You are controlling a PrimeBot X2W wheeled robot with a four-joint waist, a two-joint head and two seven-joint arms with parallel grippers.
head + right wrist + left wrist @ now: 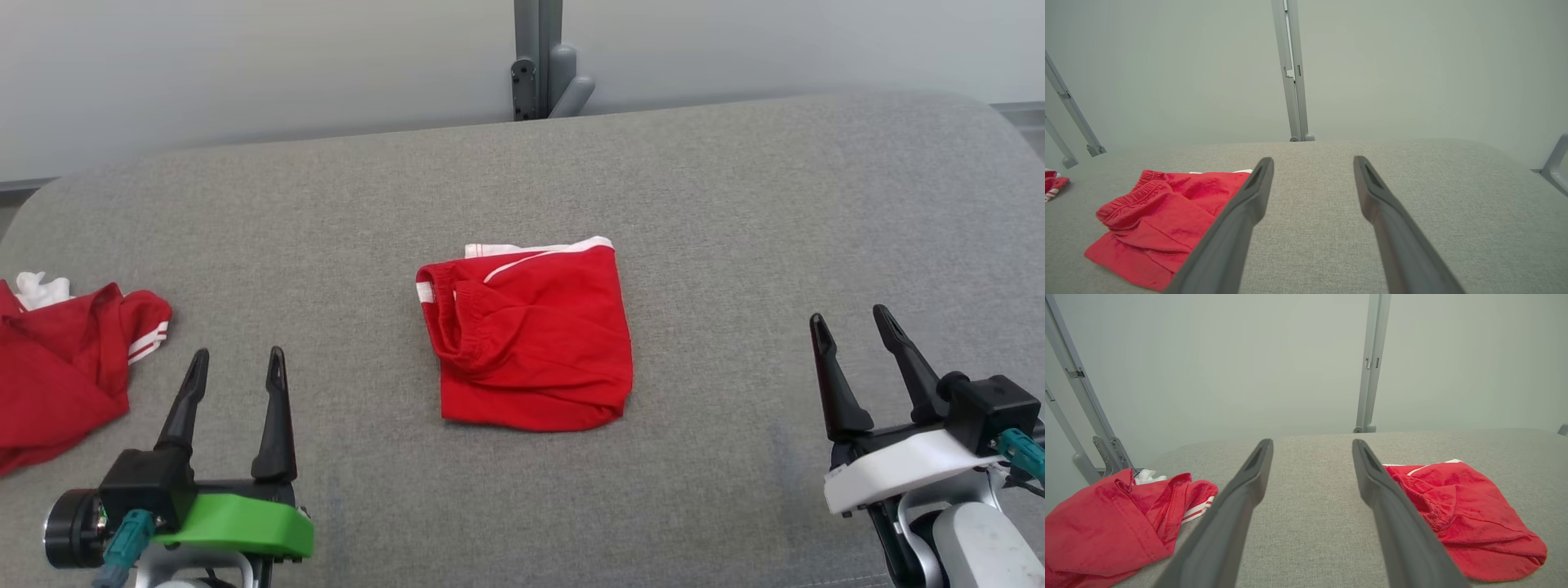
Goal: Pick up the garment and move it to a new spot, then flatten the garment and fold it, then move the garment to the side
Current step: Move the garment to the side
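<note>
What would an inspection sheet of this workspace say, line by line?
surface: grey fabric table, flat.
job's things: red shorts, folded, lying at the centre.
clutter: second red garment, crumpled, at the table's left edge.
grippers: left gripper and right gripper, fingers open, holding nothing, both apart from the shorts.
cables: teal plugs at both wrists; nothing seen on the table.
surroundings: pale wall and a grey post behind the table.
</note>
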